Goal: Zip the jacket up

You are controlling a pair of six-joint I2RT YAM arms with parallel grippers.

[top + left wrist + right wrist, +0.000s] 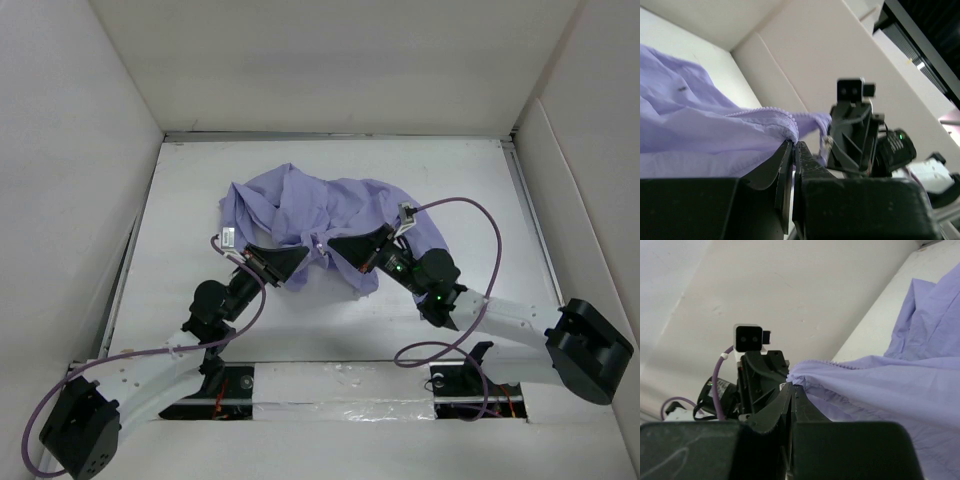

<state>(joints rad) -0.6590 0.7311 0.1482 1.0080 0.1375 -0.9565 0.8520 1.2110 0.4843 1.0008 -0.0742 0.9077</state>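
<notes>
The lavender jacket (320,205) lies crumpled in the middle of the white table. My left gripper (303,256) is shut on a fold of the jacket's zipper edge (785,120) at its near side. My right gripper (335,243) faces it from the right and is shut on the jacket's other edge (810,371), with a small metal zipper piece (828,142) at its fingertips. The two gripper tips are a few centimetres apart. The jacket also fills the left of the left wrist view (695,125) and the right of the right wrist view (900,380).
White walls (330,60) enclose the table at the back and both sides. Bare table (480,190) lies to the right of the jacket and along the near edge. Purple cables (470,215) loop from both wrists.
</notes>
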